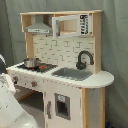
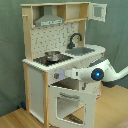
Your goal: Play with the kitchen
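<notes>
**Technician A:** Report the layout, left to right, in the second exterior view.

**Technician B:** The kitchen occupies the left and centre of the frame. On its counter, from the left: the steel pot on the hob, then the grey sink with the black faucet behind it. Below the counter, the oven door hangs open, upright and swung out sideways. The arm enters from the second exterior view's right and runs roughly level toward the cabinet front.

**Technician A:** Gripper condition?

**Technician B:** The gripper sits just under the counter edge, above the open door. Whether the jaws are spread or pressed together cannot be determined.

**Technician A:** Governing relation for the next move?

**Technician B:** The door lies directly below the gripper, with its long axis across the cabinet. The pot lies above it and slightly toward the second exterior view's left. The likely move is toward the first exterior view's left and slightly up.

**Technician A:** The first exterior view?

**Technician B:** It shows the kitchen with the microwave door at the upper right.
</notes>
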Motion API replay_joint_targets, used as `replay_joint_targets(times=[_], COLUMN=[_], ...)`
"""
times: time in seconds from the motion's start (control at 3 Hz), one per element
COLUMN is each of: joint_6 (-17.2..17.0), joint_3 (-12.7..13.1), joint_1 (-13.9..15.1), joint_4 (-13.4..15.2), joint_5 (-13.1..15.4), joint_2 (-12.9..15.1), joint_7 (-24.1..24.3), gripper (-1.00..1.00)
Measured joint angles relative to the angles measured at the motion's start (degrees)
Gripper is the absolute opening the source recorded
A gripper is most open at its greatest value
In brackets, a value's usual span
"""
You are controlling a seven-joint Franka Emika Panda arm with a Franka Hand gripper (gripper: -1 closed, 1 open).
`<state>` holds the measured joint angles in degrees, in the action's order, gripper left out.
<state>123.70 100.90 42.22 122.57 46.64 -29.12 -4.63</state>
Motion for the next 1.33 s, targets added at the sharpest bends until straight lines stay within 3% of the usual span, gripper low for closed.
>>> replay_joint_targets(times=[1.0,1.33], joint_6=[-11.10,-11.25], joint_3=[-0.06,-0.04], joint_1=[-6.61,-6.91], joint_4=[-0.46,-0.42], joint_5=[12.04,18.33], joint_2=[-0.51,-0.67], joint_7=[4.12,4.20], gripper=[1.00,1.00])
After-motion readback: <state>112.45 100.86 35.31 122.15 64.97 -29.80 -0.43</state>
